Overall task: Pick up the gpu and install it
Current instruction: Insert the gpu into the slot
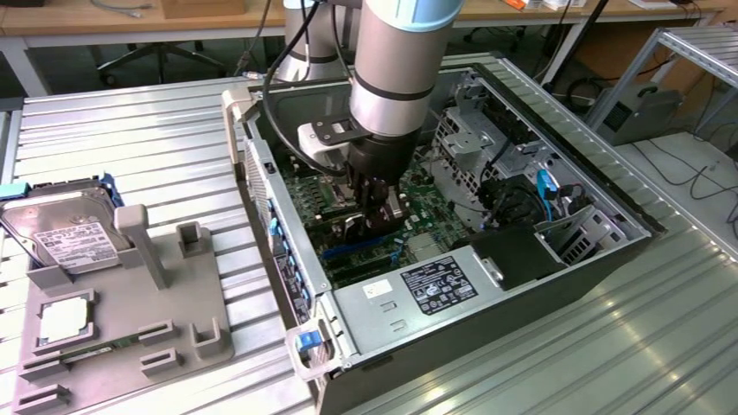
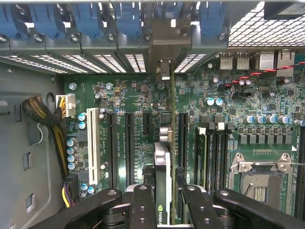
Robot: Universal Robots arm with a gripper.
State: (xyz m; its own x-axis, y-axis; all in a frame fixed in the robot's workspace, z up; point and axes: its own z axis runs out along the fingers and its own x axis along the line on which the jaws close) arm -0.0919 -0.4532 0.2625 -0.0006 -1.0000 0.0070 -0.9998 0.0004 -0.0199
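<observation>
Closest to us in the exterior view, a ribbed, shiny metal table (image 1: 576, 346) carries a grey moulded holder (image 1: 173, 303) with blocky upright posts. A small square silver chip (image 1: 64, 318) lies flat in one of its recesses. A silver hard drive (image 1: 72, 233) with a white label stands propped at the holder's far end.

Just beyond, we see an open computer case (image 1: 600, 203) of dark sheet metal lying on its side. Its near end holds a boxy grey power supply (image 1: 444, 281) with a printed label. Deeper in lies the green motherboard (image 2: 124, 95), studded with round capacitors and long, narrow black slots.

Over the board the gripper (image 1: 375, 212) reaches down into the case. In the wrist view its black fingers (image 2: 143, 200) are clamped on the gpu (image 2: 162, 167), one on each flat face. The thin dark card stands on edge between two of the long slots. Its narrow silver bracket points toward the perforated rear wall. We cannot tell whether its lower edge has entered a slot.

Above rises the smooth silver arm (image 1: 398, 69), and farthest off are wood-topped benches (image 1: 173, 17).
</observation>
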